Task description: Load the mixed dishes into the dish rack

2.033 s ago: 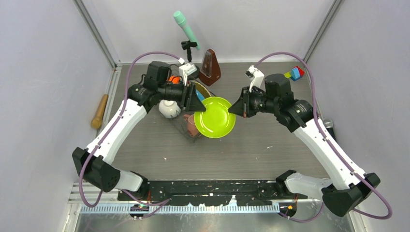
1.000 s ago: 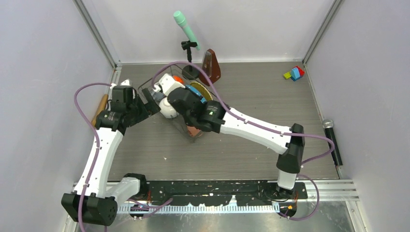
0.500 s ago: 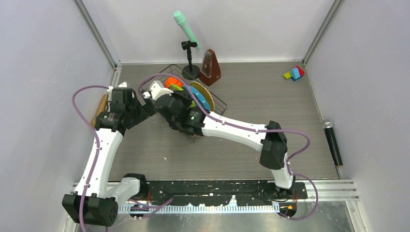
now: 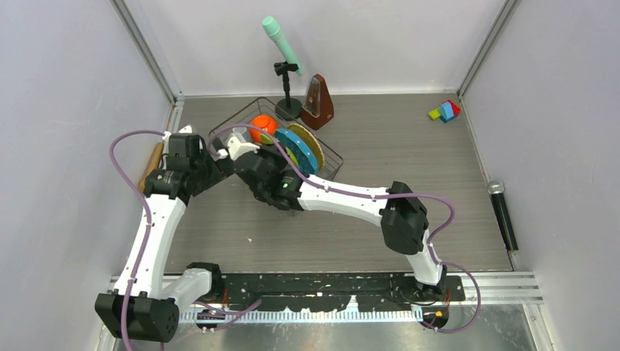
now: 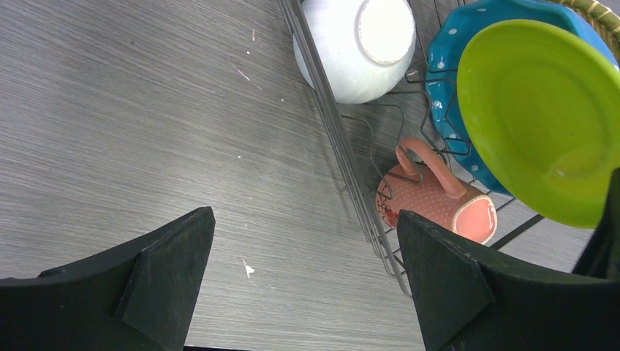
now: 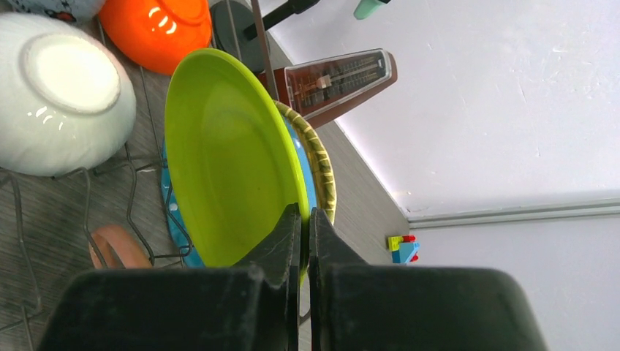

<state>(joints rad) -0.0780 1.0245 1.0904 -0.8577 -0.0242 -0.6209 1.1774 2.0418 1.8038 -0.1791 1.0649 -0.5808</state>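
As right claw [image 6: 304,218] pinches, plate [image 6: 227,157] stands.

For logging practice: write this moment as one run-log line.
right gripper: shut on lime-green plate, upright above dish rack | left gripper: open, empty

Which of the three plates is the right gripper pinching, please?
The lime-green plate: the right gripper is shut on its rim. The blue dotted plate and yellow woven plate stand behind it, ungripped.
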